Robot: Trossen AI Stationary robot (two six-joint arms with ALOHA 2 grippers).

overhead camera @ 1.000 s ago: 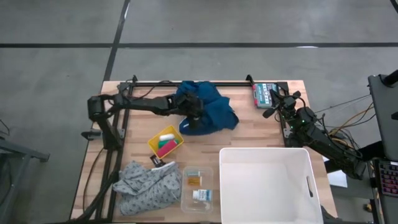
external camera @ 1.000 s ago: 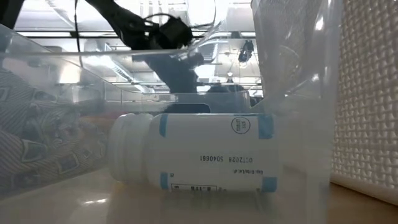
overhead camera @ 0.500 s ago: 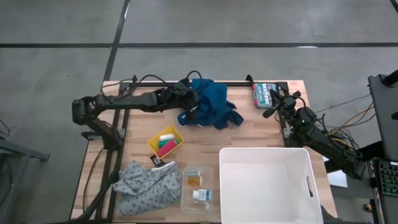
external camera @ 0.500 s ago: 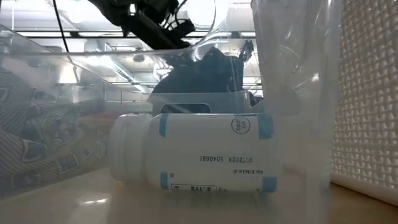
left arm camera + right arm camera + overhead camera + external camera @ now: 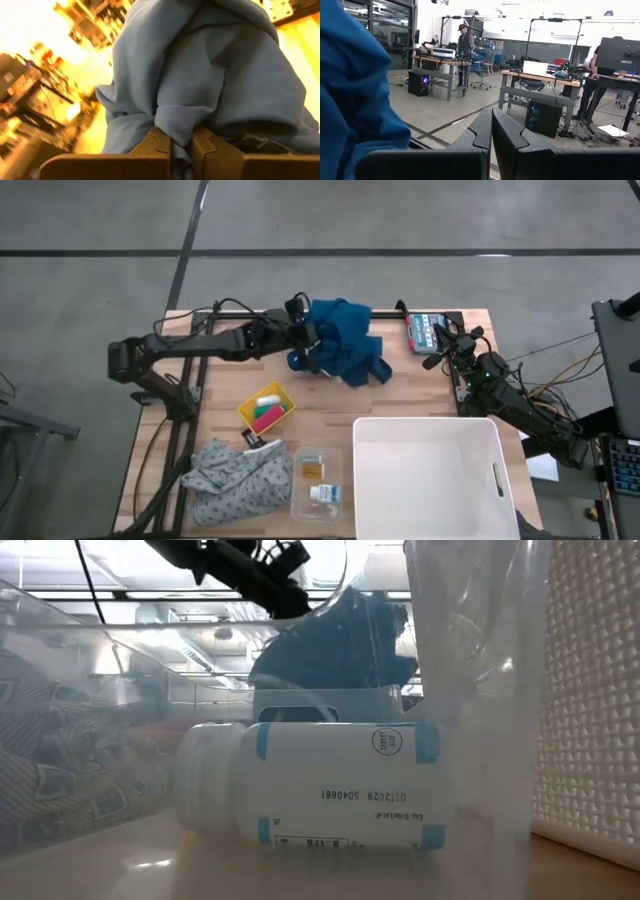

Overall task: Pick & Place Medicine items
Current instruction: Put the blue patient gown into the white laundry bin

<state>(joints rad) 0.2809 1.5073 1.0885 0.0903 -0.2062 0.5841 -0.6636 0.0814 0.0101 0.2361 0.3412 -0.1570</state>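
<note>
A lab: workbenches (image 5: 535,80) with monitors (image 5: 621,54), concrete floor (image 5: 440,112).

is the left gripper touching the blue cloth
Touching. In the left wrist view the left gripper has its fingers shut on a fold of the blue cloth; the high view shows it lifted at that gripper.

Medicine items in clear tray, near table edge.
Orange-amber bottle (image 5: 312,470) lies in far compartment; white bottle (image 5: 310,790), blue-banded label, lies on its side in near compartment.
</note>
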